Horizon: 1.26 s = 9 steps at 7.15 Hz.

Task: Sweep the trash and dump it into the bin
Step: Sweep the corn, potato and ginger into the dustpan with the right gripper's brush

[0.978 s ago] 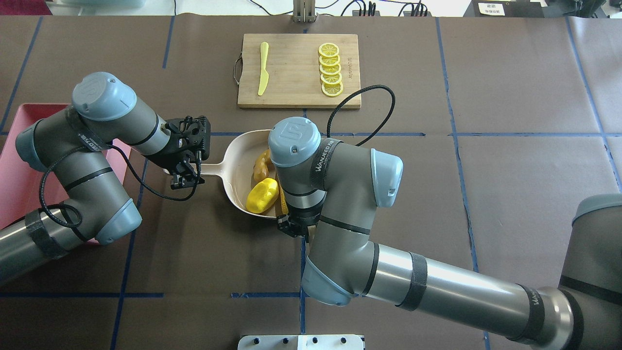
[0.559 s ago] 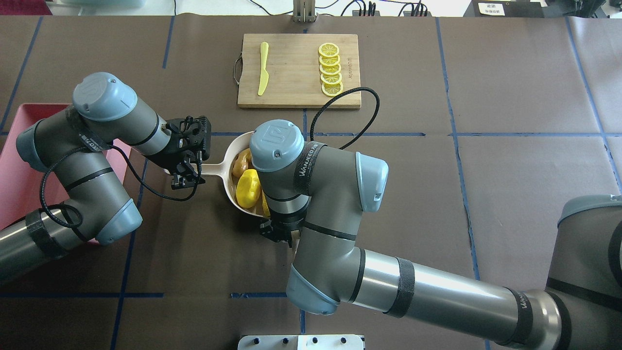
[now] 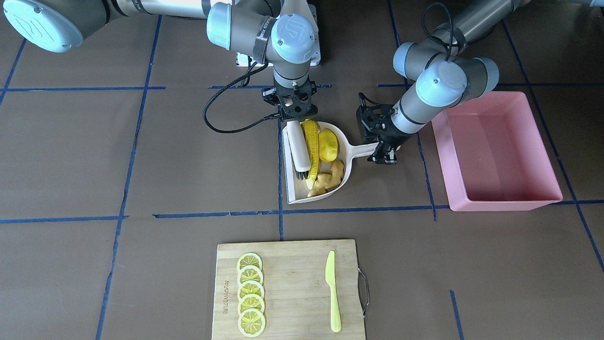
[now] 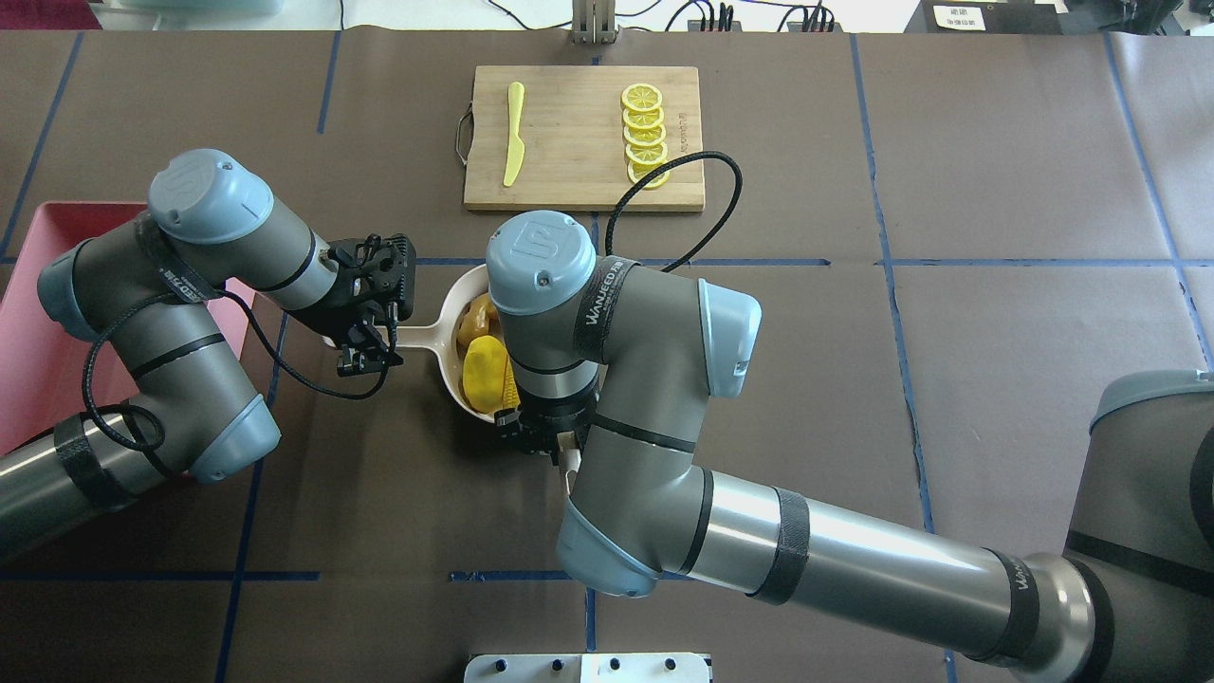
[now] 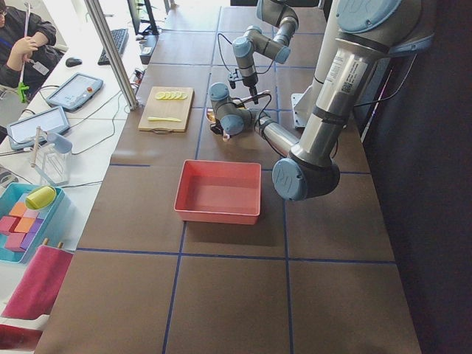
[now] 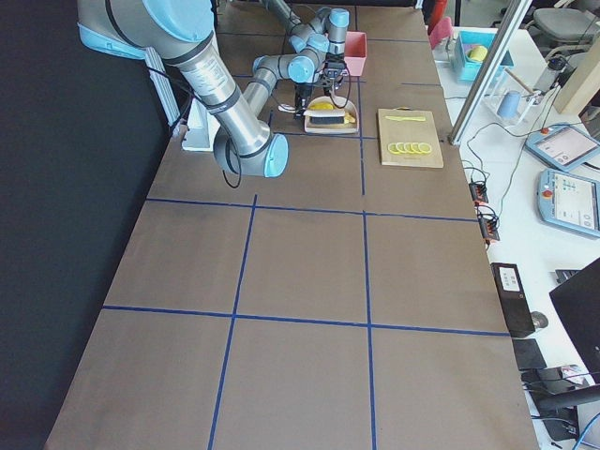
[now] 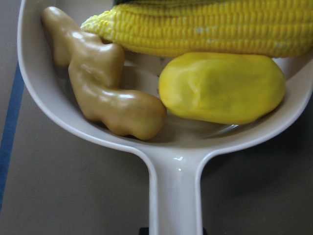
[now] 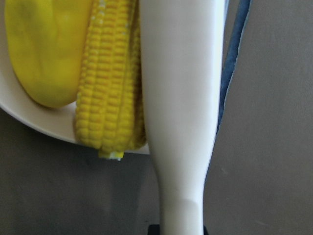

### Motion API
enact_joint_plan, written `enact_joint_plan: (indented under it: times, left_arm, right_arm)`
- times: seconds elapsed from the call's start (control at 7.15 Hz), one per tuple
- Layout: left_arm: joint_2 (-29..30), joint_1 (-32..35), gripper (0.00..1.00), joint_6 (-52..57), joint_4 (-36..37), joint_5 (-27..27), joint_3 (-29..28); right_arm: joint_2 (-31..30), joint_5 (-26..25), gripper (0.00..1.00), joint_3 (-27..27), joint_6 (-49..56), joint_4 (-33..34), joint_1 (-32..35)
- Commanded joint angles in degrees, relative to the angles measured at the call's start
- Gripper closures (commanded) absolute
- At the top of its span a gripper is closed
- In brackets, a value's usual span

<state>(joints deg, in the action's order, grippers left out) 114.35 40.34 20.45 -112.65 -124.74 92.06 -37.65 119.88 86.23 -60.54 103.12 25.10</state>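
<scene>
The beige dustpan (image 3: 340, 175) lies on the table and holds all three pieces of trash: the corn cob (image 3: 310, 146), the yellow fruit piece (image 3: 329, 145) and the ginger root (image 3: 325, 179). My left gripper (image 3: 383, 152) is shut on the dustpan's handle (image 4: 417, 332), which shows close up in the left wrist view (image 7: 176, 196). My right gripper (image 3: 295, 113) is shut on a white brush (image 3: 298, 148) that lies in the pan against the corn (image 8: 110, 88). The pink bin (image 3: 495, 151) stands empty on my left, beside the dustpan.
A wooden cutting board (image 4: 583, 138) with lemon slices (image 4: 645, 138) and a lime-green knife (image 4: 513, 133) lies beyond the dustpan. My right arm's wrist hangs over the dustpan in the overhead view. The bin (image 4: 28, 370) sits partly under my left arm.
My right arm has moved left with the brush, pushing the corn, fruit and ginger deeper into the dustpan. My left arm has shifted only slightly, still on the handle.
</scene>
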Motion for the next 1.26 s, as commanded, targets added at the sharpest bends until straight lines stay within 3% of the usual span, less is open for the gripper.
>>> enact_joint_plan:
  times: [0.0,0.42,0.7,1.12]
  left_arm:
    - [-0.2,-0.1,1.00,0.1,-0.1,-0.6,-0.1]
    - [-0.2,-0.1,1.00,0.1,-0.3,-0.9,-0.2]
    - [-0.1,-0.1,1.00,0.1,-0.6,-1.0,0.0]
    - [0.0,-0.1,1.00,0.1,-0.7,-9.0,0.0]
  right_arm:
    - [-0.5,1.0,1.00,0.0,0.2,0.1,2.8]
    - [-1.9,6.2,1.00,4.1,0.4,0.5,8.2]
    - [-5.4,6.4,1.00,9.1,0.4,1.0,10.0]
    - [-10.9,7.6,1.00,14.7,1.0,1.0,12.1]
